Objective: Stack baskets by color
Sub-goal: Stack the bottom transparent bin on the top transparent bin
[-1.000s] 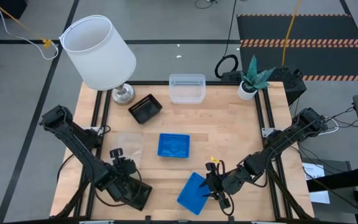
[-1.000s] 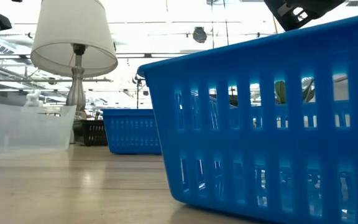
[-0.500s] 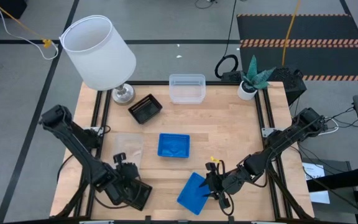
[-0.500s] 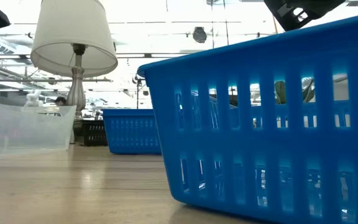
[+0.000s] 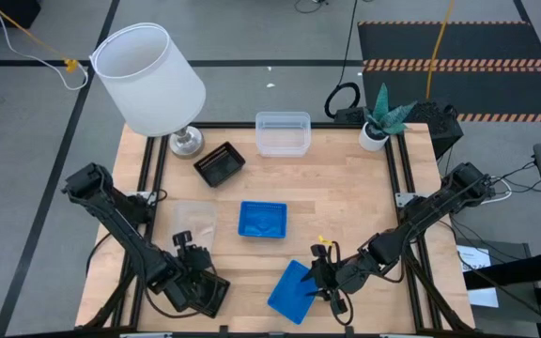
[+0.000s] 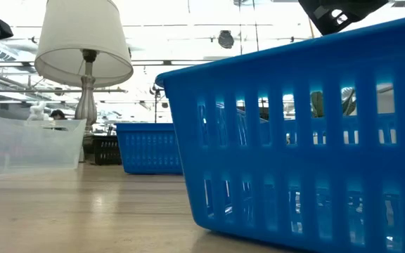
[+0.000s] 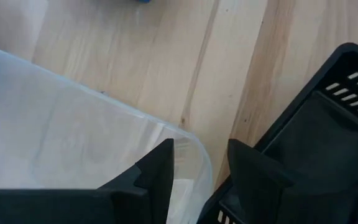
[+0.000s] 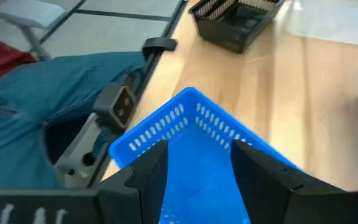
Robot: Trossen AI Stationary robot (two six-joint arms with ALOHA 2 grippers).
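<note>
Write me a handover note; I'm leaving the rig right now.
Left hand: open, at the near clear basket, beside the near black basket.
Right hand: open, fingers astride the near blue basket.
Elsewhere: middle blue basket; far black basket and far clear basket at the back.
Done: no colour gathered in one place.
Left: stack each colour together.

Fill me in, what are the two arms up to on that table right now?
Basket sorting is under way. The right gripper is at the near edge, its fingers over the wall of a tilted blue basket. The left gripper sits at the near left corner between a clear basket and a black basket. Another blue basket lies mid-table; a second black one and a second clear one sit toward the far side, near the lamp.
</note>
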